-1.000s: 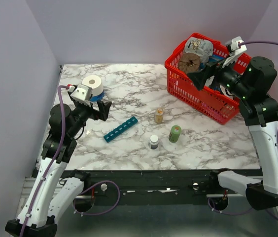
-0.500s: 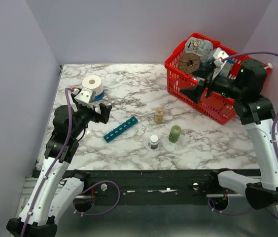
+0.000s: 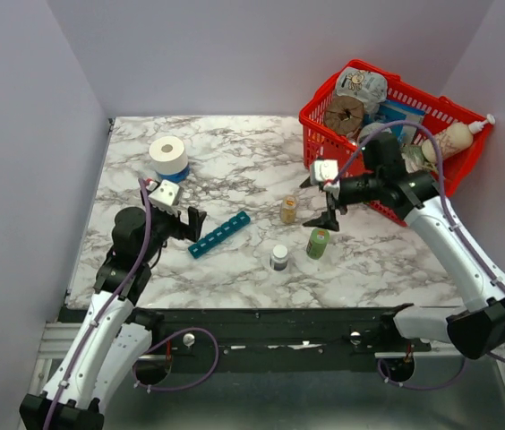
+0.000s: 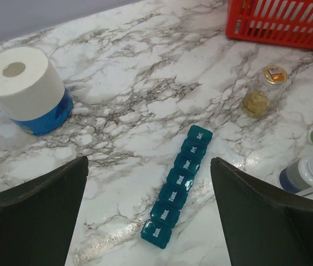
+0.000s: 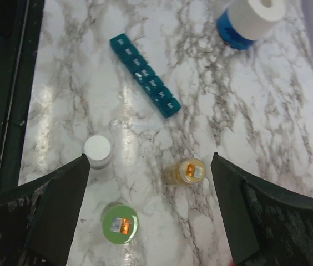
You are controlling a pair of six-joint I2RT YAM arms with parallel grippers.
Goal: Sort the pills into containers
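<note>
The containers, a teal strip of lidded day compartments [image 3: 219, 234] [image 4: 177, 185] [image 5: 144, 75], lie slantwise on the marble, all lids shut. No loose pills show; yellowish contents show through a clear amber bottle [image 3: 288, 210] [image 4: 259, 95] [image 5: 185, 171]. A green-lidded bottle [image 3: 317, 243] [image 5: 119, 223] and a white-capped bottle [image 3: 278, 258] [image 5: 97, 151] stand nearby. My left gripper [image 3: 188, 221] [image 4: 148, 160] hangs open just left of the strip, holding nothing. Above the three bottles, my right gripper [image 3: 319, 199] [image 5: 150, 156] is open and empty.
A red wire basket [image 3: 311, 143] [image 4: 289, 25] full of groceries stands at the back right, close behind my right arm. A paper roll on a blue base [image 3: 168, 155] [image 4: 26, 88] [image 5: 251, 16] sits at the back left. A black rail runs along the table's near edge.
My right arm has swung away from above the basket's edge, left and down, to above the bottles. My left gripper has come slightly nearer and lower beside the strip. Both stay open.
</note>
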